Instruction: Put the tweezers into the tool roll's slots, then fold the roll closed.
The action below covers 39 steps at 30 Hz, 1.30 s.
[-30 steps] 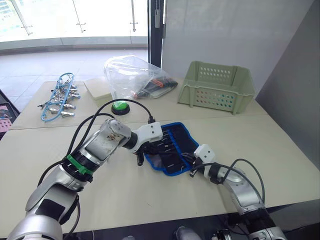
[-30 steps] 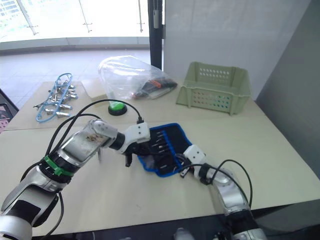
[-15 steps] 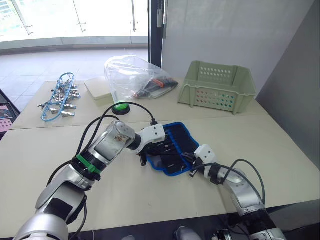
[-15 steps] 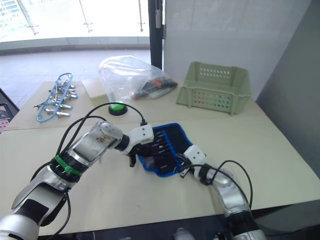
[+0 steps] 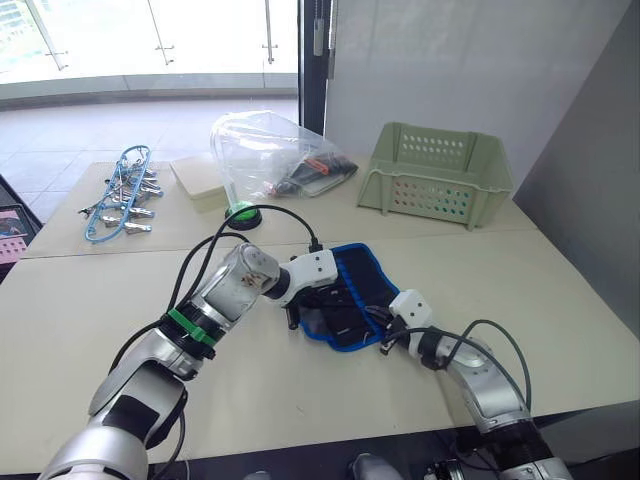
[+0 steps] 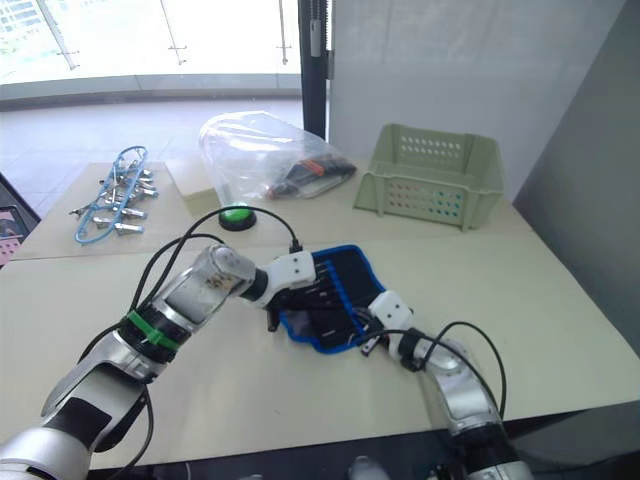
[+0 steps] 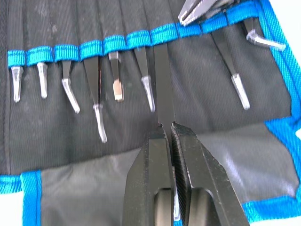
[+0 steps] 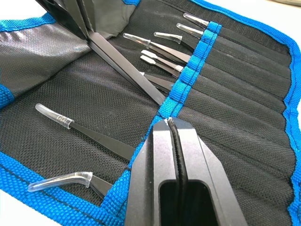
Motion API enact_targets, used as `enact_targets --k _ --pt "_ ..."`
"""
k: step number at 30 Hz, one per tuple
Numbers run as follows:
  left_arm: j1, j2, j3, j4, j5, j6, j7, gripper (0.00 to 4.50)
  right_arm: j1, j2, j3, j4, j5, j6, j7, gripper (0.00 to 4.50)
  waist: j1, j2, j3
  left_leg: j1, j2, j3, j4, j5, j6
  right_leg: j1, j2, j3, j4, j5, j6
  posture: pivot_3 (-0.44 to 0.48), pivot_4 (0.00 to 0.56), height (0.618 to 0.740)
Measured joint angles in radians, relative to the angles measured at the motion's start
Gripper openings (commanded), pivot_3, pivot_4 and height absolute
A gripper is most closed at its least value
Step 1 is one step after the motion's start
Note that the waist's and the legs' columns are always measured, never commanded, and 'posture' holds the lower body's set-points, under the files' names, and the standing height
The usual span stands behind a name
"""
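Overhead, I see the tool roll [image 5: 345, 296] lying open on the table [image 5: 560, 290], in front of the green basket [image 5: 437, 175]. My left gripper [image 5: 292, 318] sits at the roll's near-left edge, my right gripper [image 5: 383, 345] at its near-right corner.

From my left wrist, the left gripper [image 7: 165, 125] is clamped on one of the tweezers [image 7: 162, 77], whose other end sits in the slots [image 7: 141, 40] under the blue band.

From my right wrist, the right gripper [image 8: 168, 121] is closed, resting on the roll beside its blue band [image 8: 190, 69]; capped tweezers lie pocketed alongside.

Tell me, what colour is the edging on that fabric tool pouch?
Bright blue, around the black tool roll; clearest in the right wrist view.
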State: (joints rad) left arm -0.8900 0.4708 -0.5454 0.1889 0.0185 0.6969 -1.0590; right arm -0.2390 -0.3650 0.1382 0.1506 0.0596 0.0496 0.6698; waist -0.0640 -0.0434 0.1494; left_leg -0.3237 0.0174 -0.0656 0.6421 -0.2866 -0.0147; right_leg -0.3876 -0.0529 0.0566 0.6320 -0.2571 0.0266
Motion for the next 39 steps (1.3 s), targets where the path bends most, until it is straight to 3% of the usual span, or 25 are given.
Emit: enact_targets --k 10,22,29,36,39 --pt "0.000 -0.115 0.020 0.107 0.020 -0.051 0.046 0.02 0.004 0.000 -0.002 -0.003 0.000 0.001 -0.003 0.00 0.007 0.000 0.000 0.000 -0.001 0.000 0.001 0.000 0.000 0.001 -0.001 0.000 0.000 0.000 0.000 0.000 0.150 0.740" --pt "0.008 -0.283 0.040 0.334 0.081 -0.328 0.174 0.02 0.007 -0.006 -0.005 -0.003 0.000 0.002 -0.002 0.00 0.016 0.000 -0.001 0.000 -0.002 0.001 0.001 0.000 0.000 0.002 -0.001 0.001 0.000 0.000 0.001 0.000 0.150 0.740" --pt "0.011 -0.307 0.056 0.378 0.107 -0.386 0.186 0.02 0.009 -0.013 -0.010 -0.003 0.000 0.013 -0.002 0.00 0.023 -0.001 -0.003 0.001 -0.003 0.002 0.002 0.000 0.000 0.004 -0.003 0.001 0.000 -0.001 0.005 0.000 0.150 0.740" --pt "0.087 -0.264 0.118 0.245 0.089 -0.304 0.181 2.29 0.004 -0.008 -0.008 -0.003 0.000 0.013 -0.002 0.00 0.014 0.000 -0.003 0.001 -0.002 0.002 0.002 0.000 0.000 0.002 -0.002 0.001 0.000 -0.001 0.005 0.000 0.150 0.740" --pt "0.154 -0.186 0.158 0.097 0.061 -0.275 0.164 3.29 -0.001 -0.001 -0.001 -0.004 0.000 0.013 0.001 0.00 0.002 0.001 -0.002 0.000 -0.001 0.002 0.001 0.000 0.000 0.000 -0.001 0.003 0.001 0.002 0.000 0.000 0.150 0.740"
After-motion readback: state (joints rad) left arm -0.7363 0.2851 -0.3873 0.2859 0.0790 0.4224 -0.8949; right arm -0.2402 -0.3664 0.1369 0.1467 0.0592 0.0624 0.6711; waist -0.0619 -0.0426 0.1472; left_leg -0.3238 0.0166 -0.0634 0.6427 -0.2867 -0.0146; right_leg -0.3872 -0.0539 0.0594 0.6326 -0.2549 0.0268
